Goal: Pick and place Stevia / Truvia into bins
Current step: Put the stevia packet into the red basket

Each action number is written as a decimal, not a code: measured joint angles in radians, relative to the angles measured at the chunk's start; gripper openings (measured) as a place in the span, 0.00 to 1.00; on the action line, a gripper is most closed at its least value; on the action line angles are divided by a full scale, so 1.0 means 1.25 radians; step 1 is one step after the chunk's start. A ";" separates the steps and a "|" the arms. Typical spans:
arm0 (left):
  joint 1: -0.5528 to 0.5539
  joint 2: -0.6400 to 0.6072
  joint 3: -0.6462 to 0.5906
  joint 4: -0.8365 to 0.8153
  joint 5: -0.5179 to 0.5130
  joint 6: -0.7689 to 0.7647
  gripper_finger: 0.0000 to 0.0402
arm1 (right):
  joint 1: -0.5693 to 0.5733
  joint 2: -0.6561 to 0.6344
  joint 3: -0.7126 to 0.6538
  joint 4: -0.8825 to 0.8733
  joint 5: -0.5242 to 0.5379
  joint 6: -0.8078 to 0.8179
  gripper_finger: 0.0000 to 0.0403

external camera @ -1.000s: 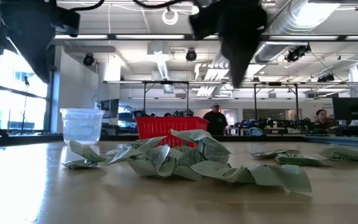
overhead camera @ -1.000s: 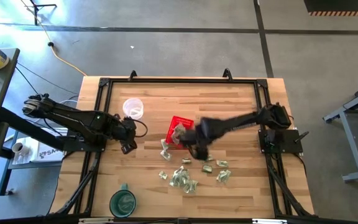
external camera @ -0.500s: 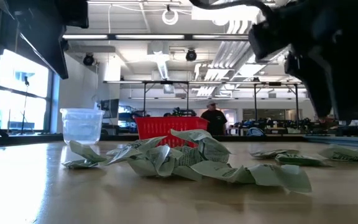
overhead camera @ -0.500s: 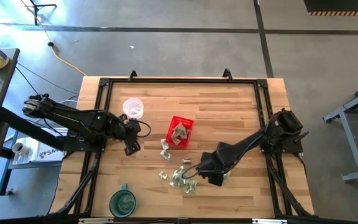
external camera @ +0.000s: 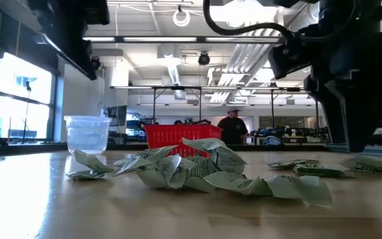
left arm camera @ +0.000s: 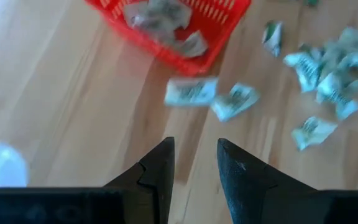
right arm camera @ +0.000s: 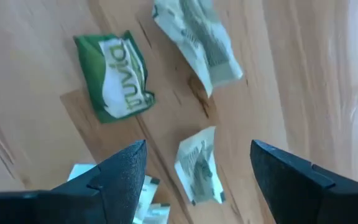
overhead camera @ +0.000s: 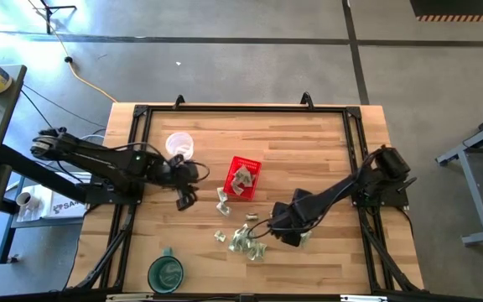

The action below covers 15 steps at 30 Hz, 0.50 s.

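Pale green and white sachets (overhead camera: 248, 238) lie scattered on the wooden table, on the near side of the red mesh basket (overhead camera: 243, 178). The basket (left arm camera: 178, 26) holds a few sachets. My right gripper (overhead camera: 287, 238) hangs open just over the right part of the scatter. In its wrist view (right arm camera: 197, 177) one small sachet (right arm camera: 197, 164) lies between the wide-spread fingers, untouched, with a green Truvia sachet (right arm camera: 119, 77) beside it. My left gripper (overhead camera: 184, 198) is open over bare wood left of the basket, fingers (left arm camera: 194, 168) pointing toward it. The heap (external camera: 191, 170) fills the low view's foreground.
A clear plastic cup (overhead camera: 179, 147) stands left of the basket toward the far edge. A round green cup (overhead camera: 166, 273) sits near the near-left corner. Black frame rails (overhead camera: 241, 109) border the table. Bare wood lies on the far side of the basket.
My right gripper has swung from above the red basket toward the near edge and down, and now hangs low over the right part of the scattered sachets. My left gripper has crept a little to the right, toward the basket. The sachets have not shifted.
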 joint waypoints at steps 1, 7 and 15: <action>0.012 0.007 -0.001 0.010 0.013 0.003 0.39 | 0.002 -0.001 -0.001 0.002 0.001 0.001 0.69; 0.048 0.024 -0.003 0.006 0.032 0.003 0.39 | 0.013 -0.001 -0.044 0.056 -0.025 0.011 0.69; 0.048 0.026 -0.003 0.008 0.034 -0.017 0.39 | 0.006 -0.002 -0.091 0.125 -0.047 0.023 0.68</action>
